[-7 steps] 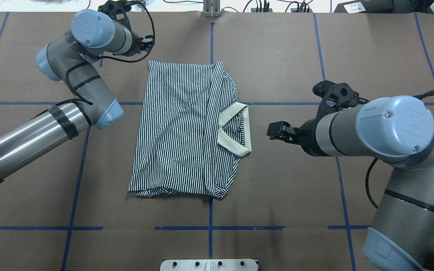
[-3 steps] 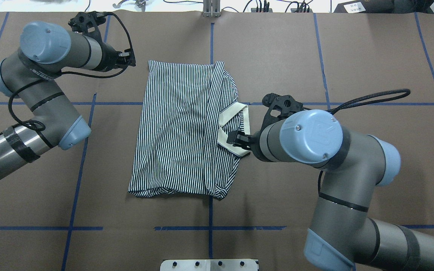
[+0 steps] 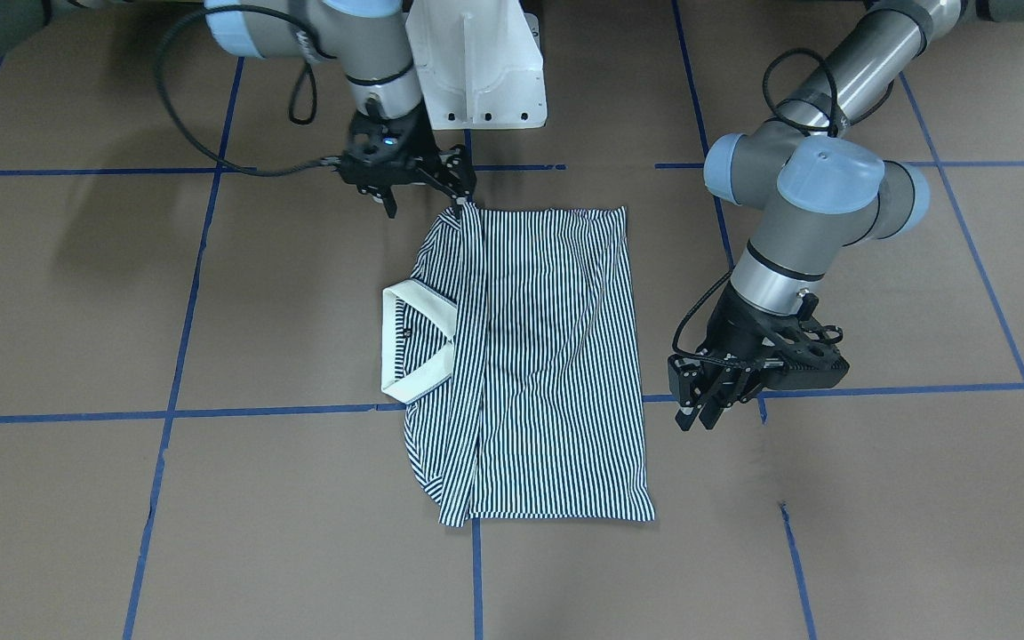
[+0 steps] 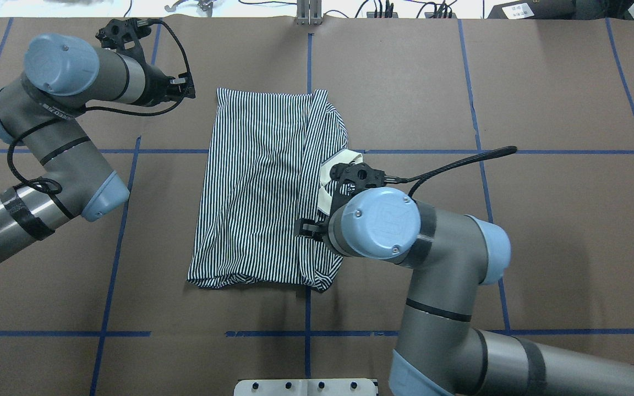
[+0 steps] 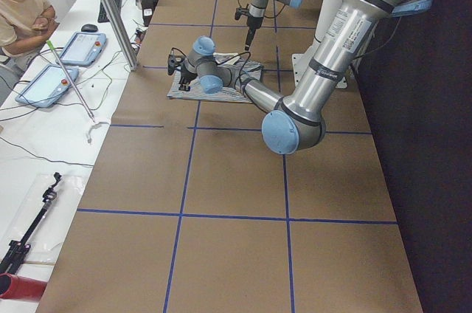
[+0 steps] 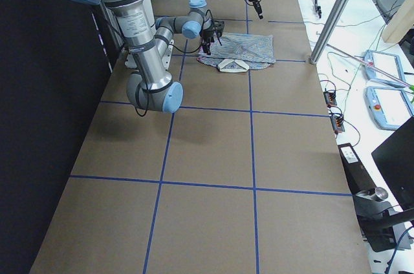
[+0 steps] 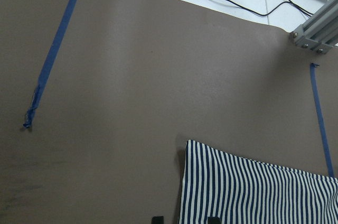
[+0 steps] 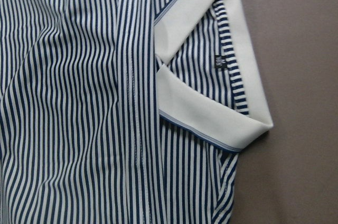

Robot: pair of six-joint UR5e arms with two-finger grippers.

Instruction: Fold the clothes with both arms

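The striped polo shirt (image 4: 262, 192) lies folded lengthwise on the brown table, its cream collar (image 3: 414, 302) at the robot's right side. My right gripper (image 4: 301, 228) hovers open over the shirt's near right part. In the front view, one fingertip of the right gripper (image 3: 425, 209) is by the shirt's near corner. The right wrist view looks straight down on the collar (image 8: 211, 113) and shows no fingers. My left gripper (image 4: 187, 88) stands open just left of the shirt's far left corner. In the left wrist view, the shirt's (image 7: 253, 192) edge sits between the two tips.
Blue tape lines (image 4: 307, 330) grid the brown table cover. The white pedestal base (image 3: 476, 71) sits at the near edge, behind the shirt. Cables and a metal post (image 4: 309, 14) line the far edge. A seated person (image 5: 22, 3) with tablets is beyond the table.
My right arm has swung left, carrying its gripper from right of the collar to over the shirt. The left gripper has risen beside the shirt's far left corner.
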